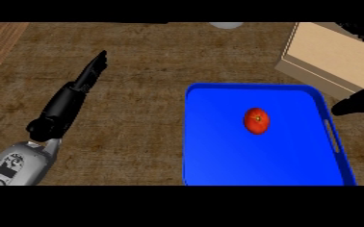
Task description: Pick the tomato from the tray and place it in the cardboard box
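Tomato (256, 120) on blue tray (213, 166), cardboard box (328, 57) near, left hand (88, 76) outstretched

A brown counter top (135, 125) fills the view. It is mottled, with a coarse fibrous grain, and spreads out on every side of the fingers (95, 66) of the left hand (80, 82). Up and to the left of those fingertips, in the corner, lies a strip of lighter wood (10, 41) with streaked reddish grain. Well to the right of the fingertips, at the far edge, a pale grey round shape (226, 25) shows only in part. The light is even and the shadows are soft.
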Tool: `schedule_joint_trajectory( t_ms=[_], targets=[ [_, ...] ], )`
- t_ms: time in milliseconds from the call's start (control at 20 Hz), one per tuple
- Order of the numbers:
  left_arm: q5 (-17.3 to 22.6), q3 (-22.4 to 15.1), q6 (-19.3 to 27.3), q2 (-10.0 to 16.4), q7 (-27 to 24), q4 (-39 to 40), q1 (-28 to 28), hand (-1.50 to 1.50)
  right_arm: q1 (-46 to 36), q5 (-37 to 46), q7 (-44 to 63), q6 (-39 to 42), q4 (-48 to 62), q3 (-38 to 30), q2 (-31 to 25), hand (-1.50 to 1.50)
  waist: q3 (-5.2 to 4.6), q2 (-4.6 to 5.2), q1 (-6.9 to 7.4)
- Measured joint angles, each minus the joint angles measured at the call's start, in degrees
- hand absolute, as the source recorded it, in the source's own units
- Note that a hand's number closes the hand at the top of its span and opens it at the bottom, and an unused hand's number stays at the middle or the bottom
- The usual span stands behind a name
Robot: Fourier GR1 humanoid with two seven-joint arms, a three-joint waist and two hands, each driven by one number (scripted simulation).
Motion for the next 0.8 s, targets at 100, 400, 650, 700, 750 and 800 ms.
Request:
schedule_joint_trajectory(
  t_ms=[100, 400, 650, 700, 750, 800],
  targets=[
    [0.1, 0.4, -1.0, 0.2, -0.5, 0.7, -0.3, 0.0, -0.5, 4.1, -3.5, -1.9, 0.1, 2.1, -1.3, -1.5, -0.03, -0.08, -0.1],
    [-0.8, 0.7, -1.9, -0.3, -1.5, 2.2, -0.2, 0.0, -2.1, 16.3, -6.3, -5.3, -3.2, 11.1, -6.6, -1.5, -0.14, -0.49, -0.63],
    [-0.8, 2.0, -2.7, -0.5, -1.2, 2.7, -0.6, 0.0, -2.8, 23.9, -4.9, -5.5, -9.1, 18.3, -9.2, -1.5, -0.19, -0.84, -1.35],
    [-1.0, 2.3, -2.8, -0.6, -1.2, 3.1, -0.6, 0.0, -2.3, 25.6, -4.5, -5.9, -10.4, 19.5, -9.4, -1.5, -0.2, -0.89, -1.52],
    [-1.0, 2.6, -3.2, -0.6, -1.5, 3.6, -0.4, 0.0, -2.5, 26.9, -3.2, -5.5, -12.3, 20.6, -9.4, -1.5, -0.2, -0.94, -1.66],
    [-1.2, 2.9, -3.5, -0.6, -1.8, 3.9, -0.3, 0.0, -2.5, 28.0, -1.9, -5.0, -13.9, 21.2, -9.6, -1.5, -0.21, -0.98, -1.79]
  ],
)
